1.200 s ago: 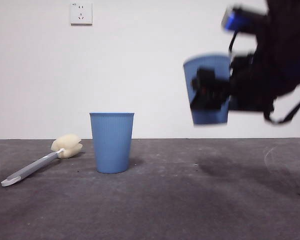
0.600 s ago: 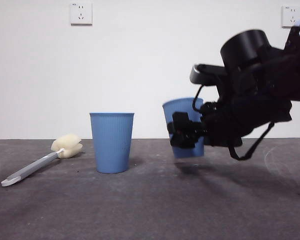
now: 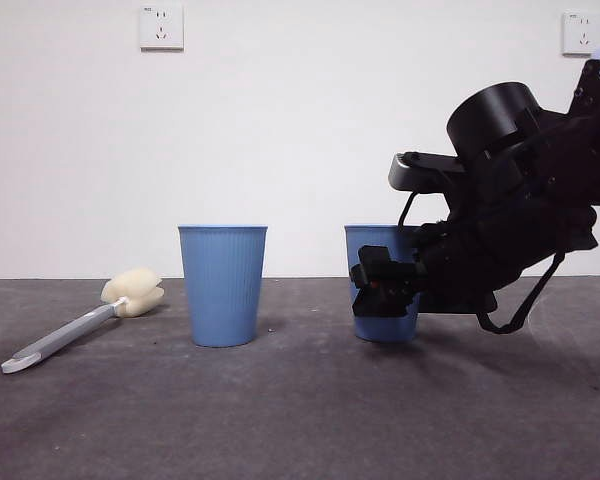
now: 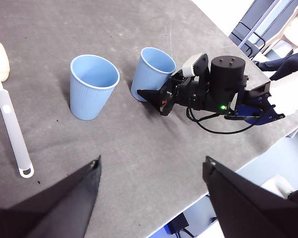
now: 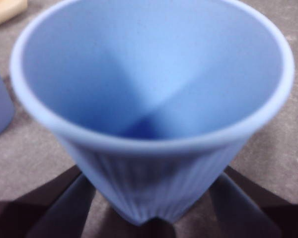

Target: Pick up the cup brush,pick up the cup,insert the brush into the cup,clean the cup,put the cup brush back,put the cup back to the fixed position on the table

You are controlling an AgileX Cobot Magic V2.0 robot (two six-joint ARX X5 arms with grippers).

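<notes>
Cup (image 3: pixel 378 262) clamped low by right gripper (image 3: pixel 385 285), set on table (image 3: pixel 300 420). Light, thin, squashable: gentle sidewall grip advised. Left gripper (image 4: pixel 149 171) spread, empty.

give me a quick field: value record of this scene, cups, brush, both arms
held cup: cup, upright, base at the table, gripped by the right end effector
other cup: second blue cup, upright, standing free between brush and held cup
brush: cup brush lying flat on the table, sponge head toward the wall, untouched
right arm: low at the table, jaws either side of the cup
left arm: left end effector open, raised above the table, holding nothing
wall: two sockets
</notes>
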